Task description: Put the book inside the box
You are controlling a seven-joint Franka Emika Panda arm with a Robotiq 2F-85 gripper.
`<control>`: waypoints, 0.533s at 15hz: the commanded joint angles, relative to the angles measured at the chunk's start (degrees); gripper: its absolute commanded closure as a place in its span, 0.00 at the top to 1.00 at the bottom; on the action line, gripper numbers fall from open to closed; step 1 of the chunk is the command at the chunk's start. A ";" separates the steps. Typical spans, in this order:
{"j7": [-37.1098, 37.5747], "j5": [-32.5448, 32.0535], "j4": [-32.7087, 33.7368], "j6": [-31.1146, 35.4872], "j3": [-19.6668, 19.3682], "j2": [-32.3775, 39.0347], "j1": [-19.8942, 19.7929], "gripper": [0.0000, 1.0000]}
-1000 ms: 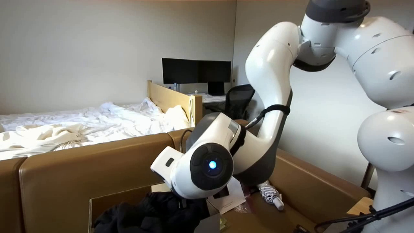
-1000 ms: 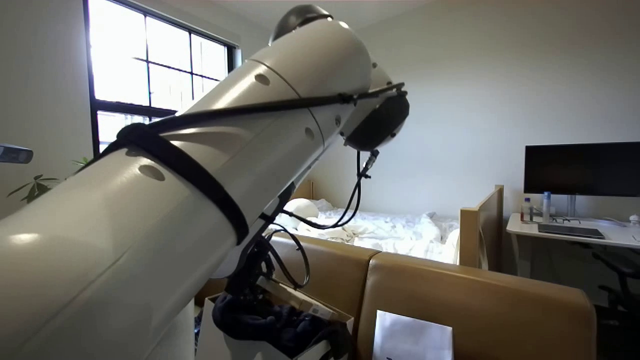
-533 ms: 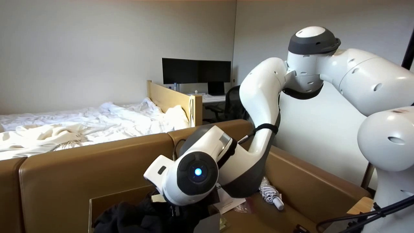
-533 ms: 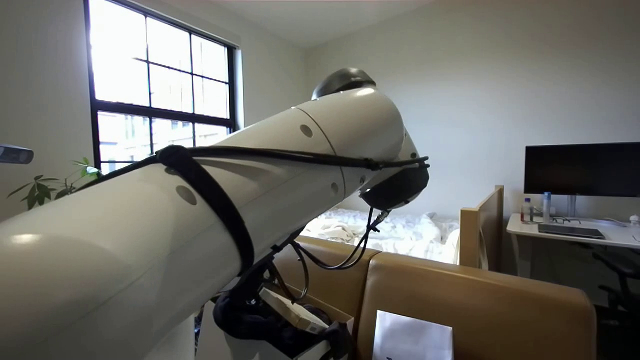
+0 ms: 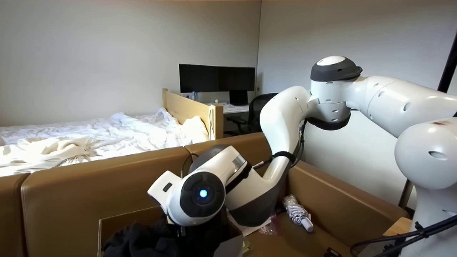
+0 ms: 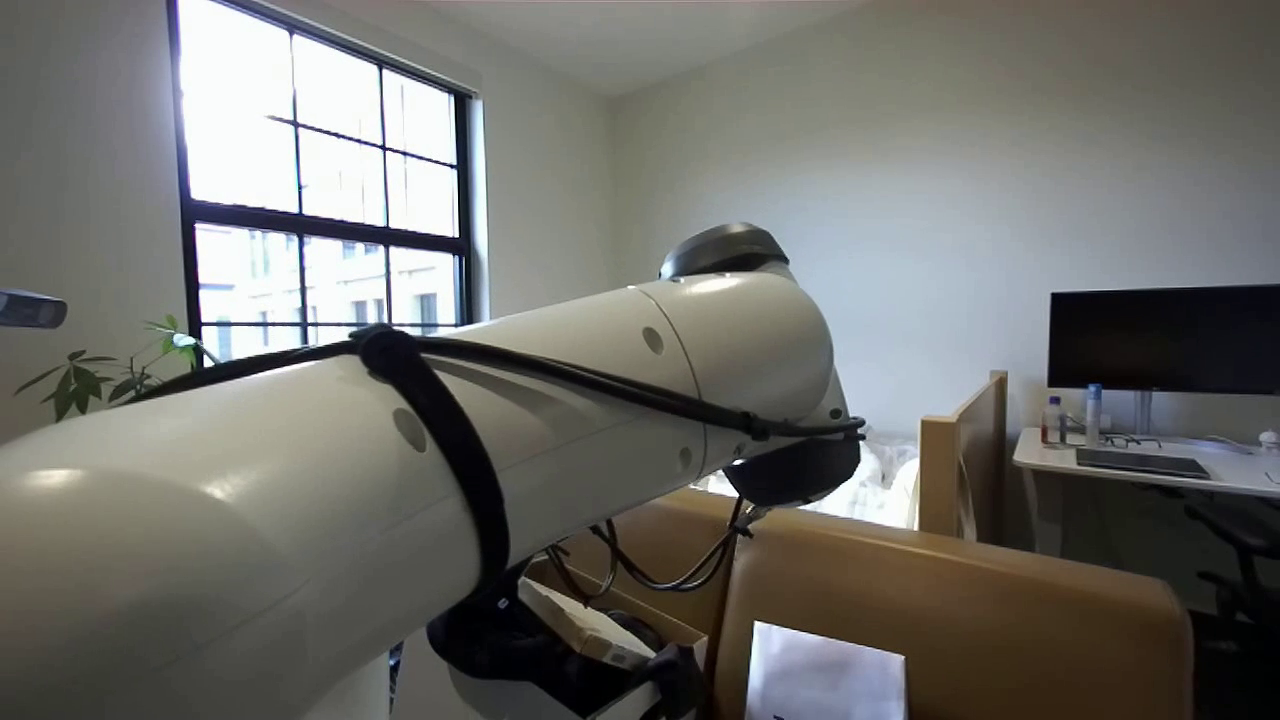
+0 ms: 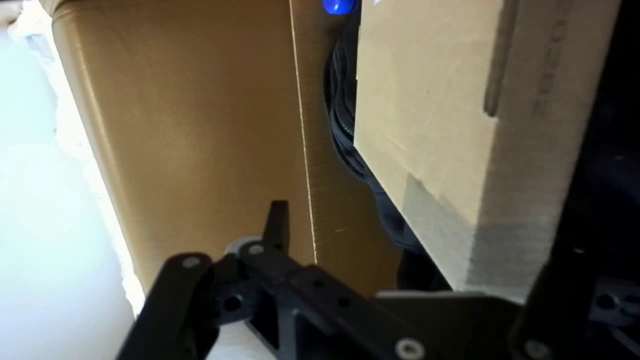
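The book point(image 6: 575, 615), a flat tan slab with a small label, lies tilted on dark cloth inside the box point(image 6: 690, 640). Up close in the wrist view the book point(image 7: 430, 100) fills the upper right, its near corner reaching down towards my gripper point(image 7: 425, 235). The jaws stand wide apart; the left finger point(image 7: 278, 225) is well clear of the book. Whether the dark right finger touches it I cannot tell. The box's inner wall point(image 7: 340, 220) runs between sofa and book. In an exterior view the box point(image 5: 121, 221) shows low down, the book mostly hidden behind my wrist.
Dark clothing point(image 5: 142, 239) bulges inside the box. The sofa back point(image 5: 107, 178) rises right behind it. To the side are a wrapped umbrella point(image 5: 298, 214) and a white printed sheet point(image 6: 825, 670) leaning on the sofa. The arm blocks much of an exterior view.
The arm has come down and towards the left in an exterior view. The gripper has opened and let go of the book, which has sunk and tilted onto the dark cloth.
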 commanded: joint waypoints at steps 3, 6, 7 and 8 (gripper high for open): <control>-3.19 -4.02 2.73 -2.69 7.40 -4.90 0.14 1.00; -2.88 -3.94 4.32 -2.01 10.86 -3.78 0.32 1.00; -2.86 -3.98 4.78 -1.86 11.52 -3.13 0.37 1.00; -3.70 -3.69 5.72 -1.42 12.07 -1.99 0.39 1.00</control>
